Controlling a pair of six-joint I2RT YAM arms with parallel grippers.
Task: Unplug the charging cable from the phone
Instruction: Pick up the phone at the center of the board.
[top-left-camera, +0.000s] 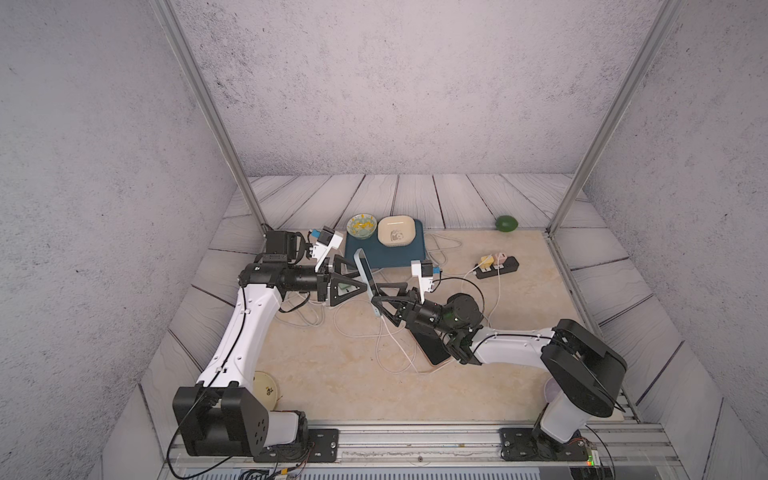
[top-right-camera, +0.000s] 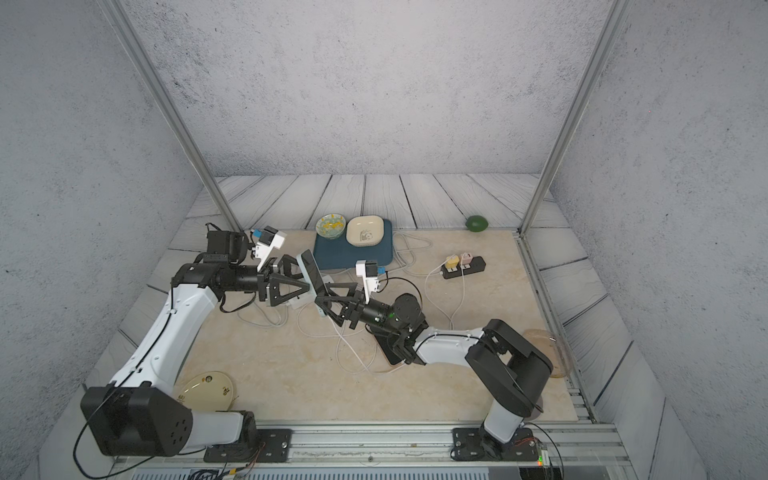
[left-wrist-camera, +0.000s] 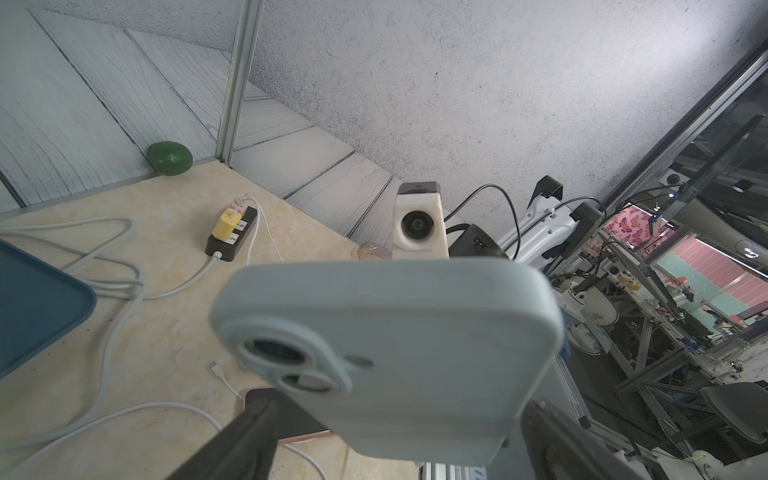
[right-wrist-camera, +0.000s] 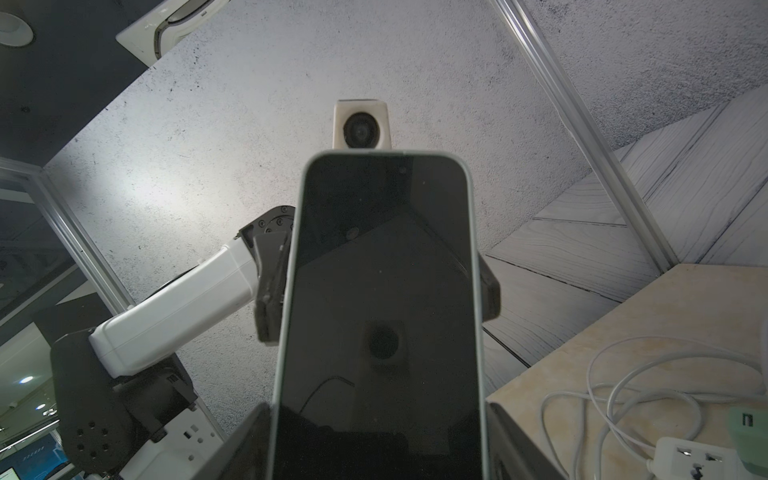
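Right claw (top-left-camera: 376, 302) grips the blue-cased phone (top-left-camera: 365, 270) upright, seemingly bracing it for unplugging, while left claw (top-left-camera: 360, 279) straddles it, released.

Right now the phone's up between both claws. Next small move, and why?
Probably close the left claw on the phone's upper half. It straddles the phone with jaws wide, gripping nothing, while the right claw alone holds the lower end, where a white cable seems to leave. A second grip would free the right for the cable.
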